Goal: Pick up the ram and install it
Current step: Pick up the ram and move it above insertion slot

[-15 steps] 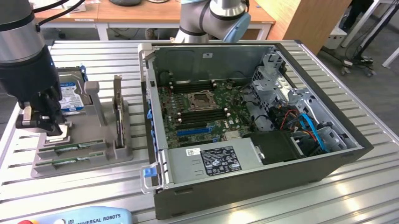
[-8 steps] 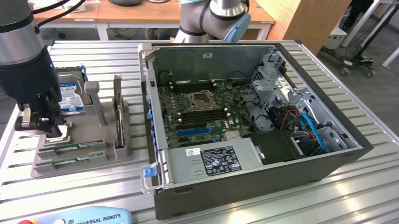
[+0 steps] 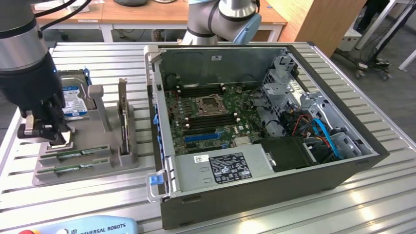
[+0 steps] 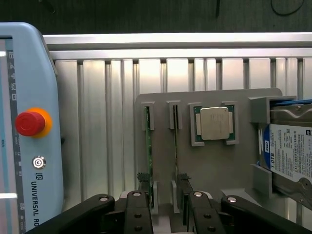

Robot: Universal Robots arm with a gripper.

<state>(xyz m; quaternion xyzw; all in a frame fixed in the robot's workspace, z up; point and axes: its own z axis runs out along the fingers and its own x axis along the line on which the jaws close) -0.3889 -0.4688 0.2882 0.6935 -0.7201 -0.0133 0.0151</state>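
My gripper [image 3: 47, 135] hangs partly open and grasps nothing, low over the flat grey plastic parts tray [image 3: 91, 174] on the slatted aluminium table [image 3: 97, 53], at the exterior view's left. No ram has been lifted. Two long, thin green circuit-board sticks lie in their slots on the tray.

The exterior view gives me their broad sides: the chip-side ram stick [image 3: 73, 152] just below my fingers, and the pendant-side ram stick [image 3: 70, 168] just beside it, nearer the light-blue teach pendant [image 3: 85, 226]. That view also gives me the open dark-grey computer case [image 3: 260, 195], well apart at the exterior view's right, with its green motherboard [image 3: 195, 122] lying exposed inside. The silver hard drive with the blue label [image 3: 73, 100] stands in a holder on the tray beyond my gripper.

My wrist view looks straight down, so the sticks turn edge-on into two thin lines: the chip-side ram stick [image 4: 175, 146] and the pendant-side ram stick [image 4: 148, 141]. One of my black fingertips [image 4: 143, 183] sits at the near end of each. I cannot tell whether they touch. This view adds the small square silver processor chip [image 4: 214, 123] lying flat in its own recess, between the chip-side stick and the hard drive [image 4: 292, 151]. It also adds the red round stop button [image 4: 30, 123] on the pendant [image 4: 34, 73].
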